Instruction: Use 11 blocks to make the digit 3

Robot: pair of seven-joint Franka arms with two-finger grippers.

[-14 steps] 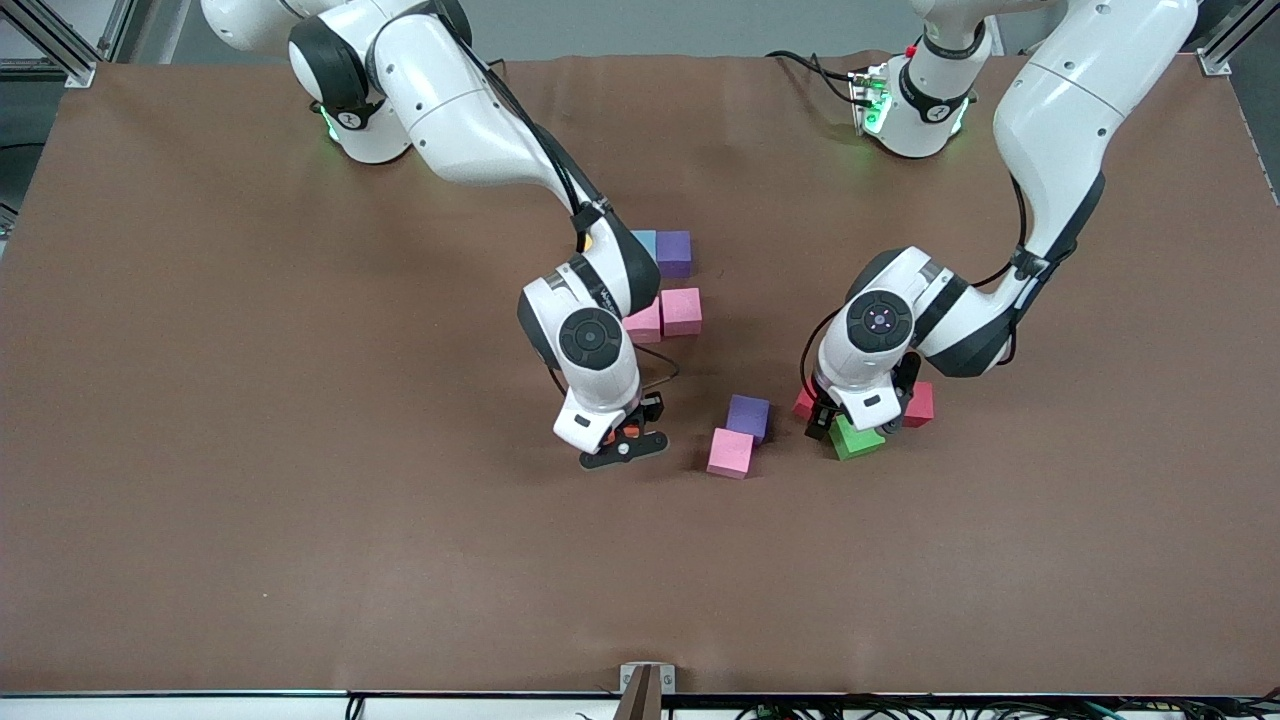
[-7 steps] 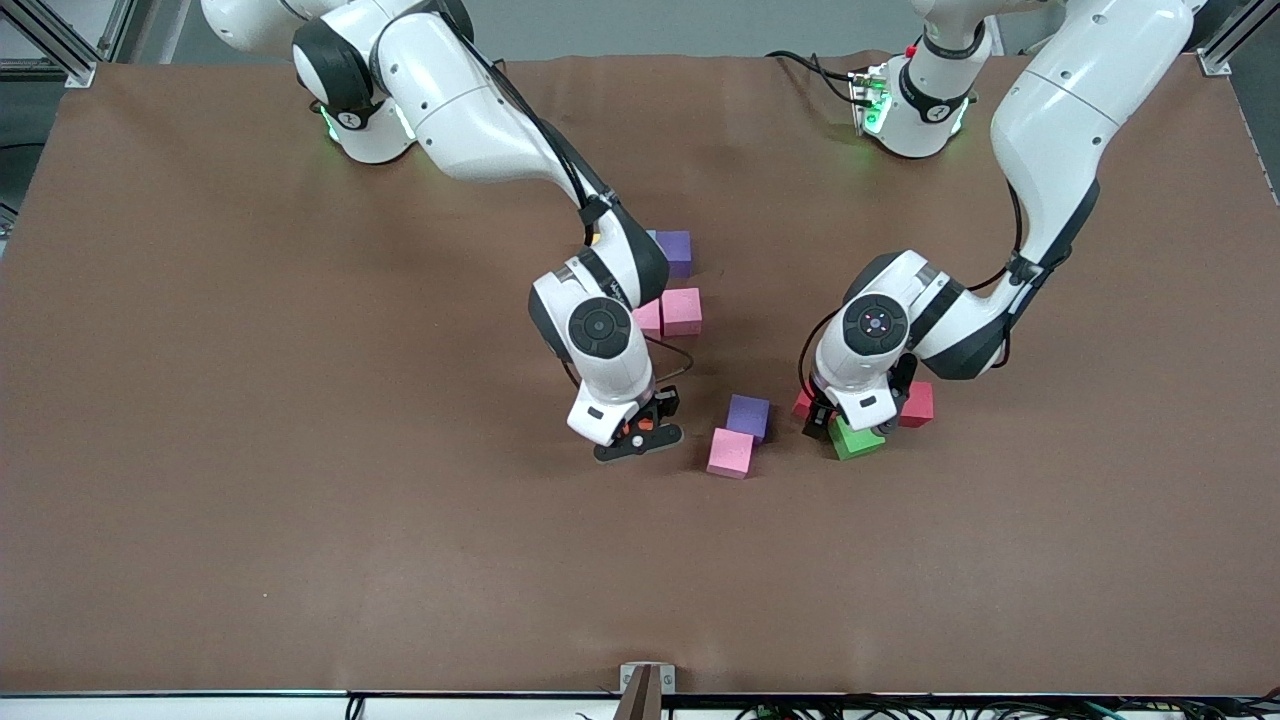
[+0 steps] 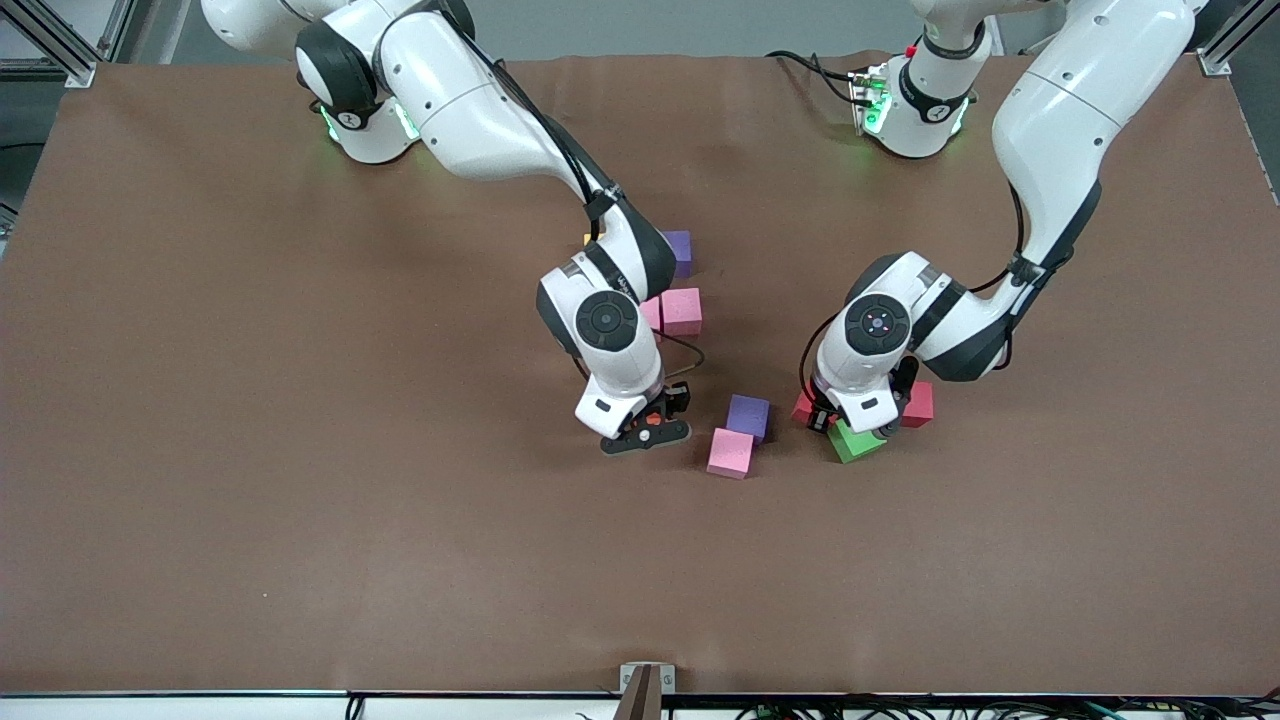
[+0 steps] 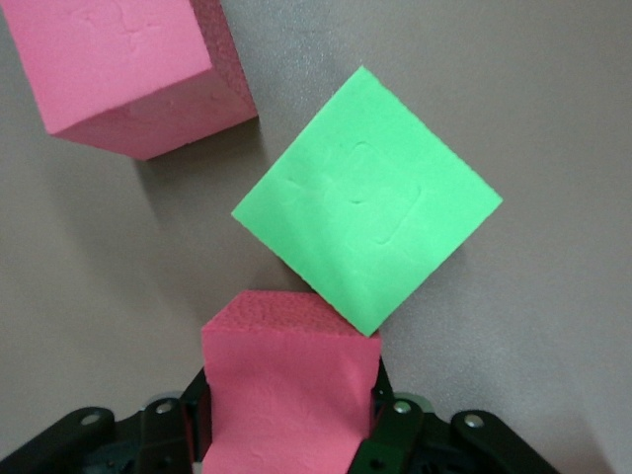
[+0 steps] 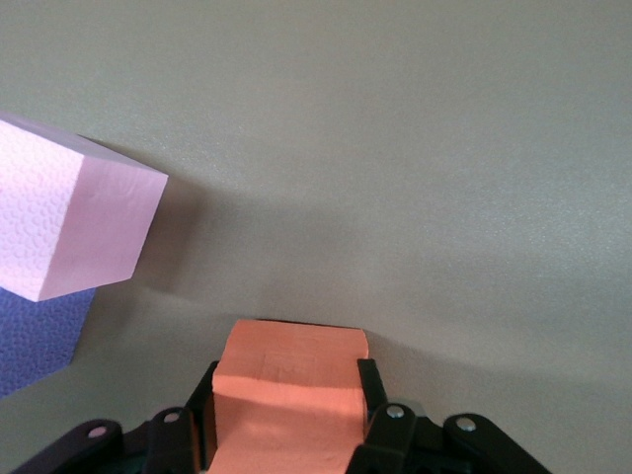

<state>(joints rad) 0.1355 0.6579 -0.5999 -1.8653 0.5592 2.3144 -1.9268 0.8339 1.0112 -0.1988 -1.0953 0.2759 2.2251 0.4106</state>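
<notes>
My left gripper (image 3: 835, 420) is shut on a red block (image 4: 291, 385) that rests on the table, touching a corner of the green cube (image 4: 365, 207) (image 3: 857, 441). A second red block (image 3: 918, 403) (image 4: 128, 69) lies beside them. My right gripper (image 3: 645, 435) is shut on an orange block (image 5: 286, 390), low over the table next to a pink block (image 3: 730, 453) (image 5: 74, 222) and a purple block (image 3: 748, 415) (image 5: 35, 336). Of the digit 3, two pink blocks (image 3: 682, 310) and a purple one (image 3: 679, 248) show; the right arm hides what else is there.
Bare brown table mat (image 3: 300, 500) stretches toward the front camera and toward both ends. The two arm bases (image 3: 365, 130) (image 3: 915, 110) stand at the edge farthest from the front camera.
The left gripper's fingers have closed on the red block beside the green cube. The right gripper has carried the orange block toward the loose pink and purple blocks.
</notes>
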